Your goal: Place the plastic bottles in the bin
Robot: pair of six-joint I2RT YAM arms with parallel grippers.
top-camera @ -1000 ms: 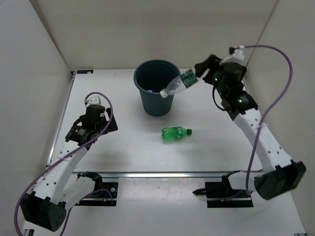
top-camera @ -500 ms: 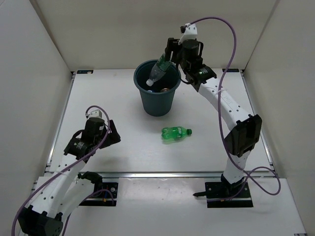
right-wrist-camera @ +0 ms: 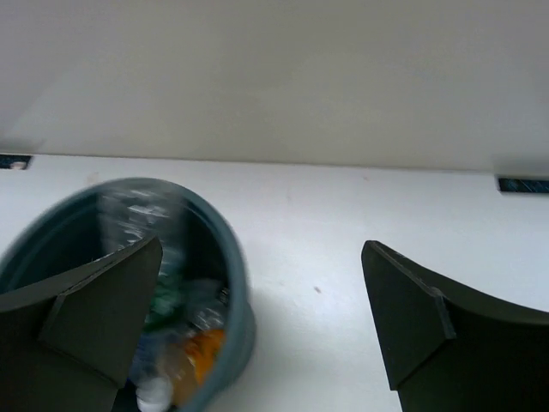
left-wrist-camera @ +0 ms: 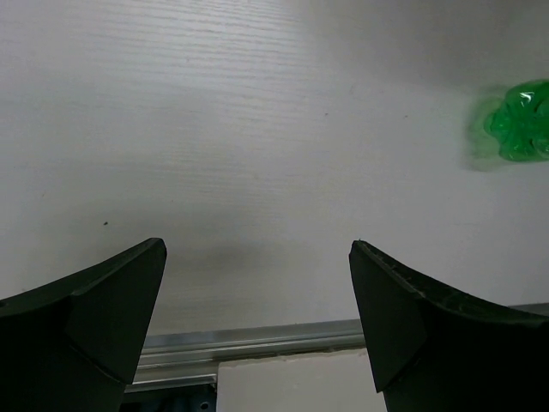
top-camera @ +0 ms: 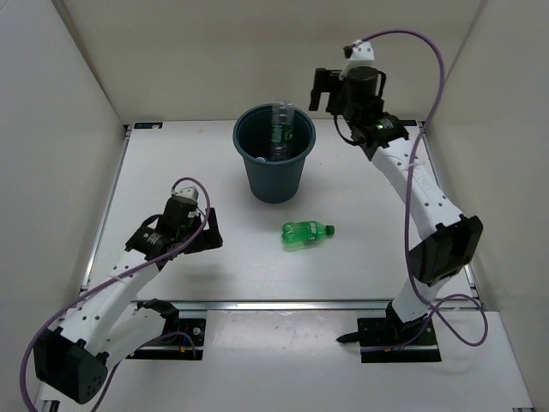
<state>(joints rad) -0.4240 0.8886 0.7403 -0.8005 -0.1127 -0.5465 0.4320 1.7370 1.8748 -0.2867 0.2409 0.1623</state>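
bottle (top-camera: pixel 280 130) now in bin (top-camera: pixel 274 182), green bottle (top-camera: pixel 306 232) outside

The left arm (top-camera: pixel 111 287) is bent low, and the left gripper (left-wrist-camera: pixel 257 249) is wide open. The right arm (top-camera: pixel 420 189) stretches far back, with the right gripper (right-wrist-camera: pixel 262 249) wide open too.

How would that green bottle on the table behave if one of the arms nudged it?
The green bottle lies on its side on the smooth table, so it would probably roll. It looks like thin see-through plastic, so likely light and a bit squashy.
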